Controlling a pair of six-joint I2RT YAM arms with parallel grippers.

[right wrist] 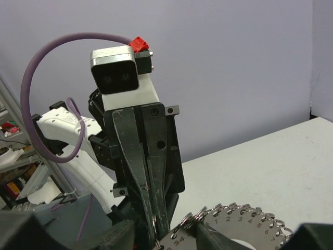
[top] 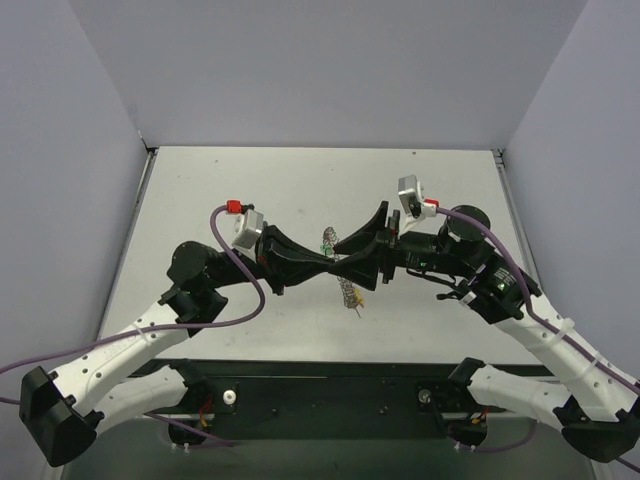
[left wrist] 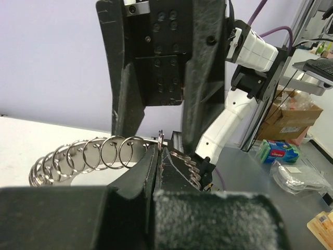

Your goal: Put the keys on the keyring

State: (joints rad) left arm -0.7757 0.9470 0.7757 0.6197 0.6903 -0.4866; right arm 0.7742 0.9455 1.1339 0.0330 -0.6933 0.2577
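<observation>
Top external view gives us the pale table [top: 250,190], with both arms meeting above its middle. Our right gripper [top: 352,256] is about half open, its jaws either side of the keyring [top: 348,292]. Our left gripper [right wrist: 154,221] is clenched on the keyring's edge, holding it off the table. A yellow key [top: 359,303] dangles at its lower end, and a green key [top: 327,243] shows at its upper end.
</observation>
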